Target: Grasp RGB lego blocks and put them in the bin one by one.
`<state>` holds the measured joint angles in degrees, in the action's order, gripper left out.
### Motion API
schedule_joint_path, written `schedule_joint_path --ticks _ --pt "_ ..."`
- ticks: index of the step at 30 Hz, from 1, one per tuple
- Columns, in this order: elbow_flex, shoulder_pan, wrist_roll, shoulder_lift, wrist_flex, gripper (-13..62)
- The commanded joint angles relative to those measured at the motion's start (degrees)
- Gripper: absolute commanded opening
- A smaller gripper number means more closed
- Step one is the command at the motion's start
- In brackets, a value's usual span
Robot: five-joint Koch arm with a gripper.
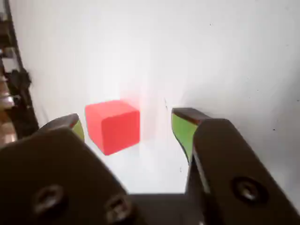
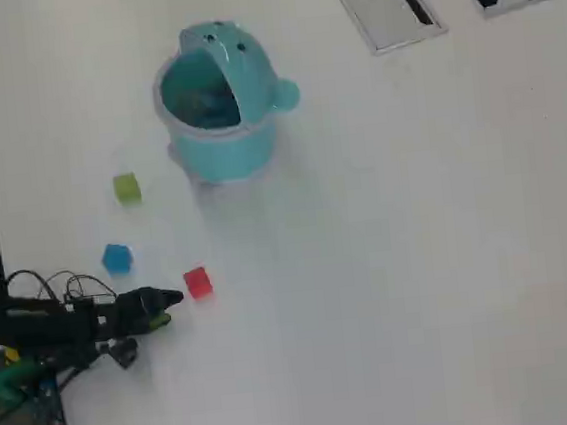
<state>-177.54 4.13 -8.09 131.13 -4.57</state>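
A red block point(image 1: 113, 125) point(image 2: 198, 282) lies on the white table, just ahead of my gripper point(image 1: 129, 126) point(image 2: 168, 308) and nearer its left finger in the wrist view. The green-padded fingers point(image 1: 183, 130) stand wide apart and hold nothing. In the overhead view a blue block point(image 2: 116, 257) sits up and to the left of the red one, and a yellow-green block point(image 2: 126, 187) lies further up. The teal bin point(image 2: 221, 103) stands beyond them with its opening showing and a round knob on its right side.
Two grey slotted panels point(image 2: 384, 4) lie at the table's top right in the overhead view. Cables and the arm's base point(image 2: 34, 332) crowd the left edge. Dark clutter point(image 1: 16, 89) lines the left edge of the wrist view.
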Motion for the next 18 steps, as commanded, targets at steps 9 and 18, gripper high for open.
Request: schedule_joint_path --ticks 9,18 --pt "-4.13 0.00 0.00 2.29 2.46 34.1" --pt "-4.13 0.00 -0.35 2.29 2.46 34.0"
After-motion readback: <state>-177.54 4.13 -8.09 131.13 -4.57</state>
